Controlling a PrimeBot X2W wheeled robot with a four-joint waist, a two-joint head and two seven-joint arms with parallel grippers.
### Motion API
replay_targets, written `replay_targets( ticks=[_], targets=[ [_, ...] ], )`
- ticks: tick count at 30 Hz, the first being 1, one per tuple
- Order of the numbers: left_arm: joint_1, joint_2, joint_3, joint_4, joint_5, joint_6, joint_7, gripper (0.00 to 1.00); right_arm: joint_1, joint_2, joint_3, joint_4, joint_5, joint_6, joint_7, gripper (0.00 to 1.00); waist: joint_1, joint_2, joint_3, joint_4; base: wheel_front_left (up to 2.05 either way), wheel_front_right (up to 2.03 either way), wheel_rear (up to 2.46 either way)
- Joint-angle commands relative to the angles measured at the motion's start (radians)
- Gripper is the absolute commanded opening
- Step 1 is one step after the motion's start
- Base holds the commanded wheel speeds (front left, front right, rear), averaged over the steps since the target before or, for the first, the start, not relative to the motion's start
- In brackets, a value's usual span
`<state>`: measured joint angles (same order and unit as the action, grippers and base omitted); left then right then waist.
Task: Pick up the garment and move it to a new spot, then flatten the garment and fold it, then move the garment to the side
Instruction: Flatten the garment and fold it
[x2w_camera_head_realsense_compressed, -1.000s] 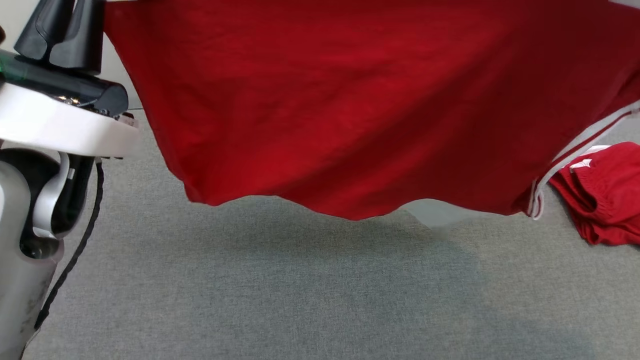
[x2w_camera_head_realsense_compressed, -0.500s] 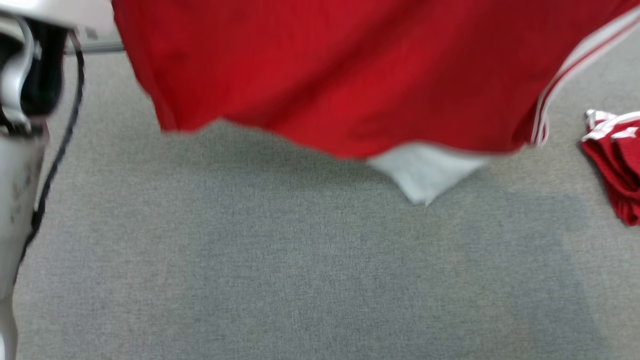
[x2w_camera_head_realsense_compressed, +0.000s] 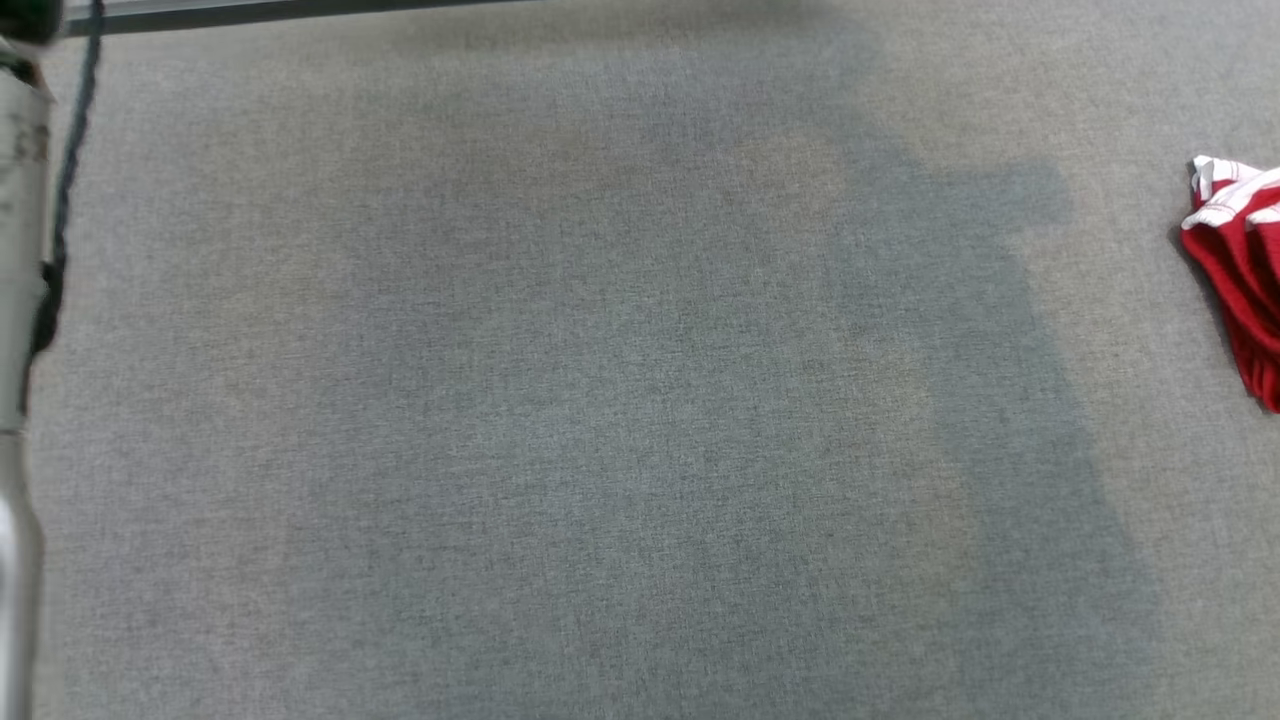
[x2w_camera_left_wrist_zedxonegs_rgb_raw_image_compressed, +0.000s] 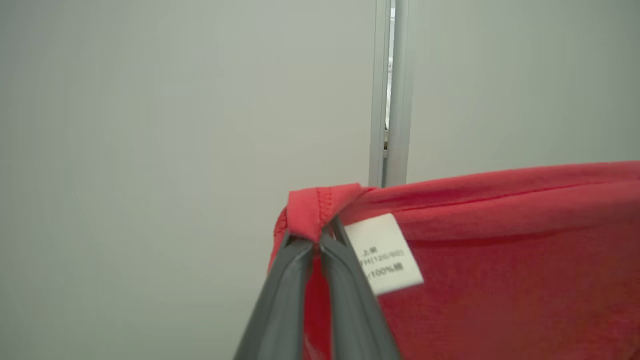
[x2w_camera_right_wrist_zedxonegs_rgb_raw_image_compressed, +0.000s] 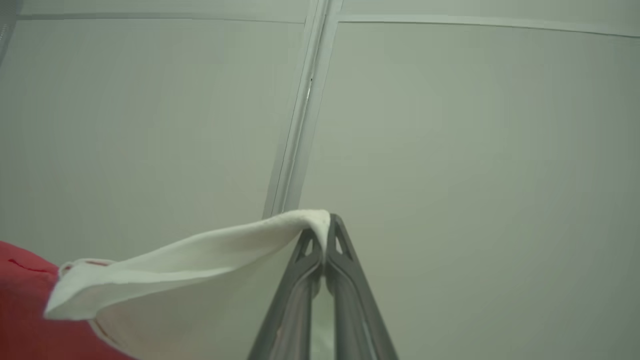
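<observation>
Red edge: the left gripper (x2w_camera_left_wrist_zedxonegs_rgb_raw_image_compressed: 318, 239) was pinched tight on a folded red corner of the garment (x2w_camera_left_wrist_zedxonegs_rgb_raw_image_compressed: 500, 260), held up in the air.
Tag: a small white tag (x2w_camera_left_wrist_zedxonegs_rgb_raw_image_compressed: 382, 255) with tiny print sat on the red cloth, just beside the left gripper's tips.
White edge: the right gripper (x2w_camera_right_wrist_zedxonegs_rgb_raw_image_compressed: 325, 234) was squeezed shut on a white bit of the garment (x2w_camera_right_wrist_zedxonegs_rgb_raw_image_compressed: 200, 260) — that white bit sagged away to the red part at the low left of the right wrist view.
Robot body: a pale robot body (x2w_camera_head_realsense_compressed: 15, 250) with a black cable (x2w_camera_head_realsense_compressed: 70, 170) stood at the left edge of the head view.
Floor: grey carpet (x2w_camera_head_realsense_compressed: 600, 400) lay flat, with soft shadows on it.
Red bundle: a crumpled red bundle (x2w_camera_head_realsense_compressed: 1240, 280) with white stripes lay on the carpet at the right edge.
Wall: a plain pale wall (x2w_camera_left_wrist_zedxonegs_rgb_raw_image_compressed: 150, 150) stood behind the garment — a thin grey strip (x2w_camera_left_wrist_zedxonegs_rgb_raw_image_compressed: 390, 100) ran up it.
</observation>
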<state>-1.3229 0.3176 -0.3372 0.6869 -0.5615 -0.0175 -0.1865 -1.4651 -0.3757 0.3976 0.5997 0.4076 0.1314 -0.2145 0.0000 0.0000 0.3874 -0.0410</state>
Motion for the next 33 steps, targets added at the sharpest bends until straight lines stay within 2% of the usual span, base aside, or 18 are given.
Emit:
replay_targets(
  ticks=[1, 5, 10, 15, 19, 24, 29, 33],
  targets=[
    [0.027, -0.012, -0.001, 0.042, -0.017, -0.011, 0.0, 0.0, 0.015, 0.015, 0.015, 0.036, 0.019, -0.001, -0.007, 0.0, 0.0, 0.0, 0.003, -0.004, 0.0, 0.0, 0.0],
    [0.092, -0.065, 0.004, 0.207, -0.06, -0.044, -0.02, 0.0, 0.092, 0.067, 0.082, 0.167, 0.07, -0.001, -0.03, 0.0, 0.0, 0.0, 0.011, -0.001, 0.0, 0.0, 0.0],
    [0.209, -0.141, 0.009, 0.386, -0.111, -0.077, -0.047, 0.0, 0.275, 0.123, 0.137, 0.29, 0.149, -0.001, -0.046, 0.0, 0.0, 0.0, 0.014, 0.005, 0.0, 0.0, 0.0],
    [0.308, -0.178, 0.022, 0.499, -0.153, -0.1, -0.063, 0.0, 0.434, 0.165, 0.149, 0.328, 0.226, -0.001, -0.052, 0.0, 0.0, 0.0, 0.003, -0.002, 0.0, 0.0, 0.0],
    [0.383, -0.191, 0.026, 0.514, -0.172, -0.11, -0.074, 0.0, 0.573, 0.163, 0.106, 0.27, 0.244, -0.001, -0.051, 0.0, 0.0, 0.0, -0.033, -0.001, 0.0, 0.0, 0.0],
    [0.513, -0.212, -0.002, 0.431, -0.179, -0.112, -0.079, 0.0, 0.816, 0.131, -0.022, 0.124, 0.22, -0.001, -0.051, 0.0, 0.0, 0.0, -0.108, 0.036, 0.0, 0.0, 0.0],
    [0.695, -0.165, 0.008, 0.309, -0.187, -0.113, -0.079, 0.0, 1.107, 0.138, -0.126, -0.064, 0.155, -0.001, -0.052, 0.0, 0.0, 0.0, -0.205, 0.03, 0.0, 0.0, 0.0],
    [0.859, -0.117, 0.034, 0.206, -0.19, -0.112, -0.079, 0.0, 1.32, 0.143, -0.165, -0.198, 0.099, -0.002, -0.052, 0.0, 0.0, 0.0, -0.271, 0.015, 0.0, 0.0, 0.0]
  ],
)
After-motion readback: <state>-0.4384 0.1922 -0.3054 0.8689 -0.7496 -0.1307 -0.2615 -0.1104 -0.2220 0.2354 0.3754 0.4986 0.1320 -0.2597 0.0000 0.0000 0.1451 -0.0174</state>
